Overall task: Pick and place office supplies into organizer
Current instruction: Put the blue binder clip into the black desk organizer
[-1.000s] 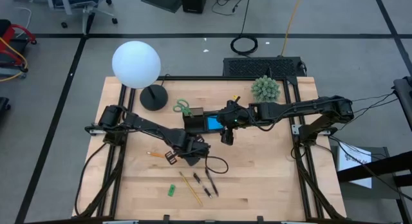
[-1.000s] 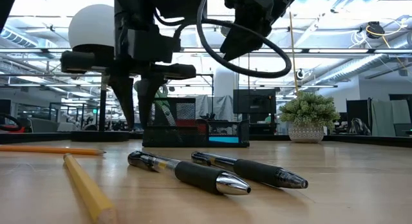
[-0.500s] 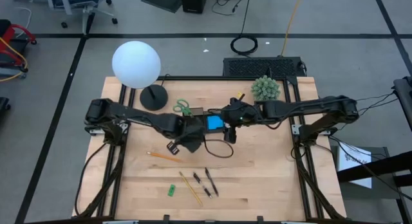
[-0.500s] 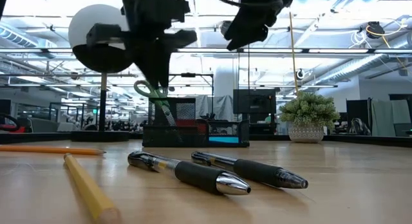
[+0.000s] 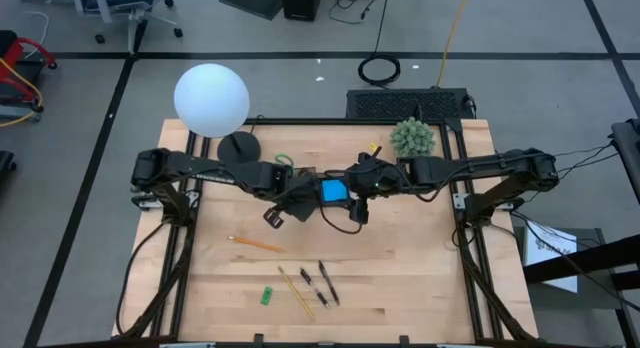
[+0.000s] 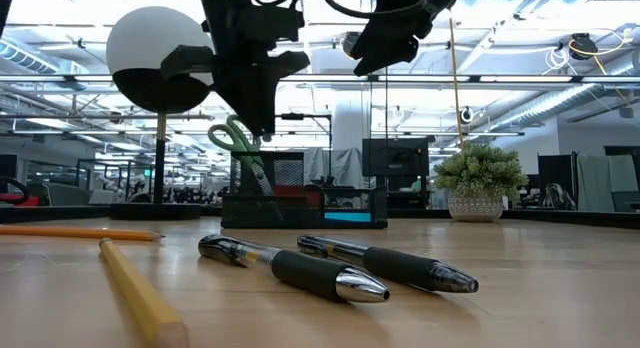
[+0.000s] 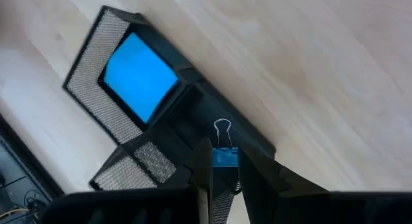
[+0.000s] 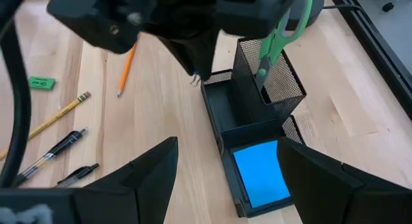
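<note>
Left arm over the organizer [image 5: 318, 184], binder clip in its pinch, ready to drop.

The organizer already holds the scissors [image 8: 278, 32] and blue sticky pad [image 7: 138, 76]. The left gripper [image 7: 224, 176] hangs above the middle compartment, fingers pinching a blue binder clip [image 7: 224, 154]. Next, likely: lower and let go. The right gripper [image 8: 228, 169] waits beside, fingers spread, empty.

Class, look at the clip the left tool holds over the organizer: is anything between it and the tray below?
Nothing visible blocks it. The left tool holds the blue clip above the organizer, and the open middle compartment beneath shows no obstruction.
</note>
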